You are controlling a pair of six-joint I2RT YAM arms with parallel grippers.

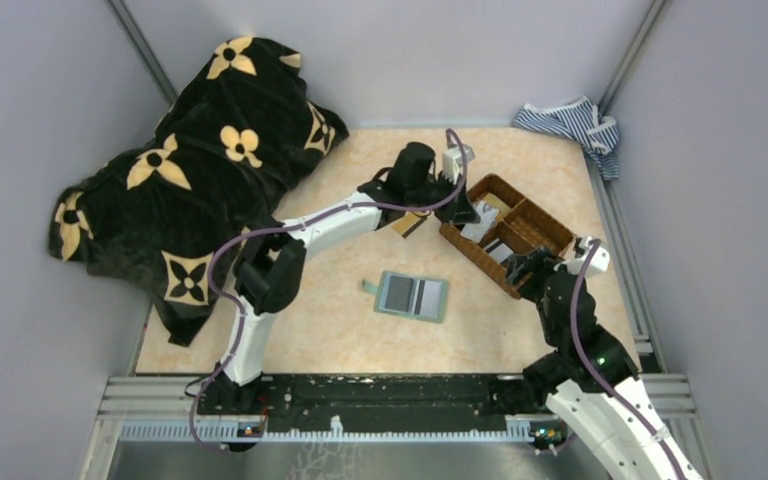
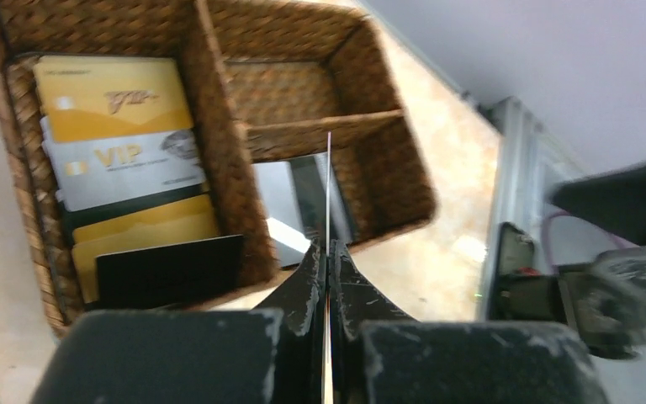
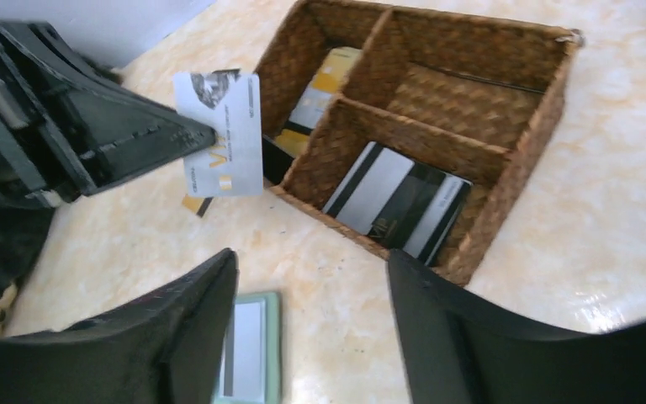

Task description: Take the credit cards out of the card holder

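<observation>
Pale grey-white plastic, one credit card, is out of the card holder and pinched at the middle of its long side in the left gripper, jaws clamped tight on it. In the left wrist view it shows only as a thin edge. It hangs in the air at the near corner of the basket; the right wrist view puts it just beside the rim and the left wrist view over a middle compartment, so I cannot tell which is true. Its face reads "VIP" in gold, with smaller print too fine to read. The card holder lies open and flat on the table between the two arms, well apart from the held card. I cannot tell whether its dark grey pockets hold more cards. My judgement: the step in hand is the drop-off. The next move calls for lowering the card inside the basket walls, parting the jaws, then going back to the holder. The right gripper hovers near the basket's near edge with its jaws wide apart and holding nothing. In the basket's long compartment a gold card and a grey card both read "VIP", with a black card at the near end. Striped cards lie in another compartment.
</observation>
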